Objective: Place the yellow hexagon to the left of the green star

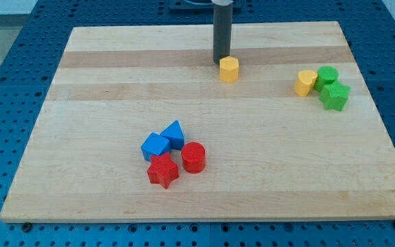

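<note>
The yellow hexagon (229, 69) lies on the wooden board (115, 103) near the view's top centre. My tip (220, 62) rests just at its upper left edge, touching or nearly touching it. The green star (334, 95) lies at the view's right, well to the right of the hexagon. A green round block (327, 76) sits just above the star, and a yellow heart-like block (306, 82) sits against both on their left.
A cluster lies at the lower centre: a blue block (156, 146), a blue triangular block (174, 134), a red cylinder (193, 157) and a red star (163, 171). The board's edges border a blue perforated table (5, 62).
</note>
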